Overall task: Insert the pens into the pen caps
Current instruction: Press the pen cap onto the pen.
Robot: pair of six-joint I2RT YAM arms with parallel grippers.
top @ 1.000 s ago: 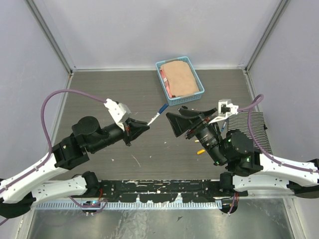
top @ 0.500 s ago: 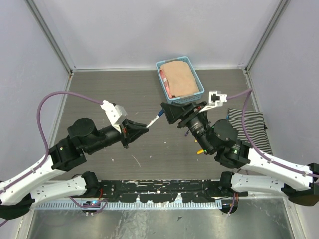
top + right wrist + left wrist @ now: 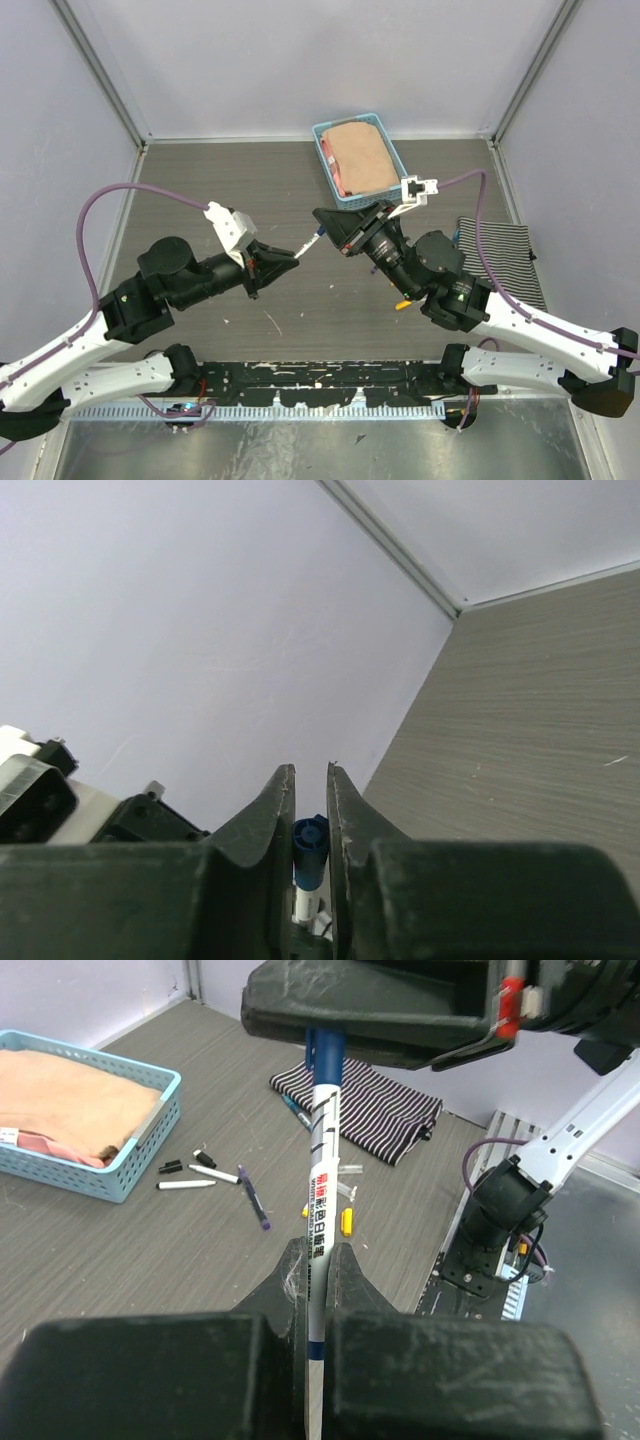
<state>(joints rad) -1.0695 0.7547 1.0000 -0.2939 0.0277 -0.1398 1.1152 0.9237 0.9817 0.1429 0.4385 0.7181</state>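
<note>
clenching white pen (image 3: 320, 1160) w/ L gripper (image 3: 315, 1260) | pinching blue cap (image 3: 310, 835) on its far tip w/ R gripper (image 3: 311, 780) | spotting loose pens (image 3: 186, 1184) beside basket (image 3: 110, 1175) in L wrist cam only, losing them under R arm (image 3: 450, 280) in top cam

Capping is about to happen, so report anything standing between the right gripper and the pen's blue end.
Nothing visible does. The right gripper pinches the blue end of the pen directly, while the left gripper clamps the white barrel.
</note>
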